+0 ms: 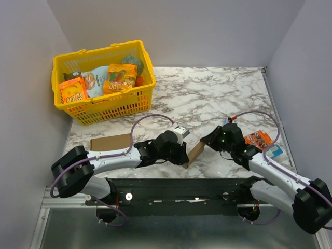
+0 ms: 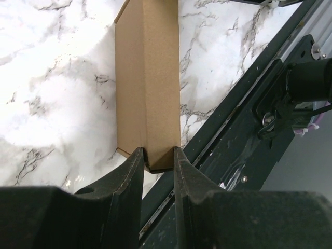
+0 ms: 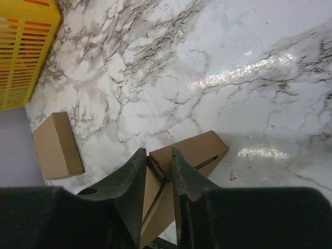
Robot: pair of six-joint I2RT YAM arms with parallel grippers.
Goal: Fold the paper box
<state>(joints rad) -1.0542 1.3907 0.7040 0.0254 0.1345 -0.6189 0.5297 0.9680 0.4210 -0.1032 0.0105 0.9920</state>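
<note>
The paper box [image 1: 196, 152] is a small brown cardboard piece, part folded, standing tilted on the marble near the table's front edge. My left gripper [image 1: 181, 153] is shut on its near end. In the left wrist view the box [image 2: 148, 78] runs away from the gripper [image 2: 157, 153], with both fingers pressed against its sides. My right gripper [image 1: 210, 139] reaches it from the right. In the right wrist view the fingers [image 3: 139, 161] straddle the box's [image 3: 199, 150] flap end, and the gripper [image 3: 156, 154] is still closed on it, just starting to open.
A yellow basket [image 1: 111, 106] of packaged food stands at the back left, its wall also in the right wrist view [image 3: 21, 52]. A flat brown cardboard rectangle [image 1: 110, 141] lies just behind the left arm. Orange and blue packets [image 1: 259, 140] lie at the right. A dark rail [image 2: 233, 129] borders the near edge.
</note>
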